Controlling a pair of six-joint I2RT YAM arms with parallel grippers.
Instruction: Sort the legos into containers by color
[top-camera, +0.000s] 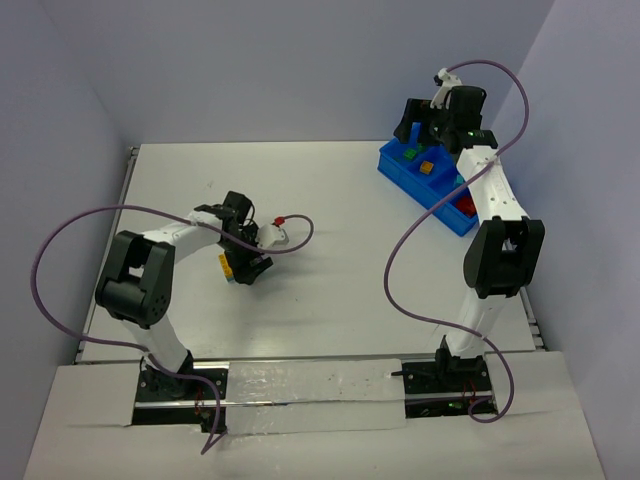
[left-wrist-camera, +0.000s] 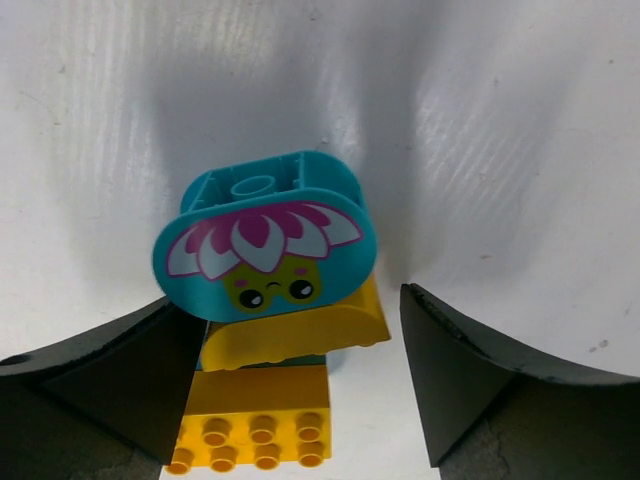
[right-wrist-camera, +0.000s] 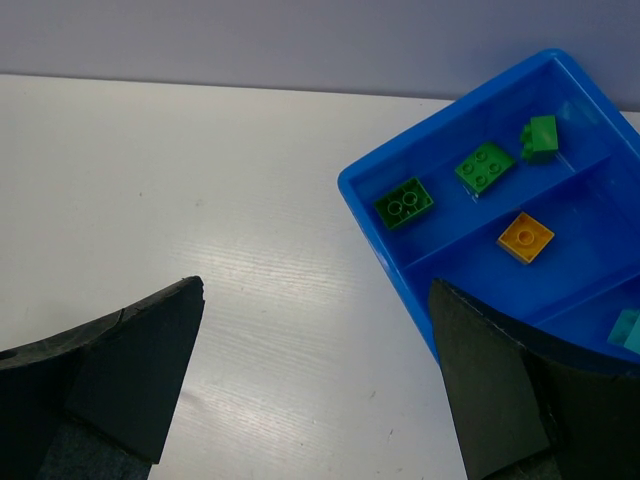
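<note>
A yellow and light blue stack of legos (top-camera: 231, 268) lies on the table at centre left. In the left wrist view it shows as a light blue flower-face brick (left-wrist-camera: 265, 250) over a yellow curved brick (left-wrist-camera: 300, 330) and a yellow studded brick (left-wrist-camera: 258, 428). My left gripper (left-wrist-camera: 300, 390) is open around it, left finger touching it, right finger apart. The blue bin (top-camera: 430, 185) stands at back right. It holds three green bricks (right-wrist-camera: 486, 166), an orange one (right-wrist-camera: 525, 237) and a light blue one (right-wrist-camera: 627, 328). My right gripper (right-wrist-camera: 315, 390) is open and empty above the bin's back-left corner.
Red bricks (top-camera: 465, 206) lie in the bin's near compartment, partly hidden by the right arm. A purple cable with a red tip (top-camera: 283, 220) trails beside the left wrist. Grey walls close the table at the back and sides.
</note>
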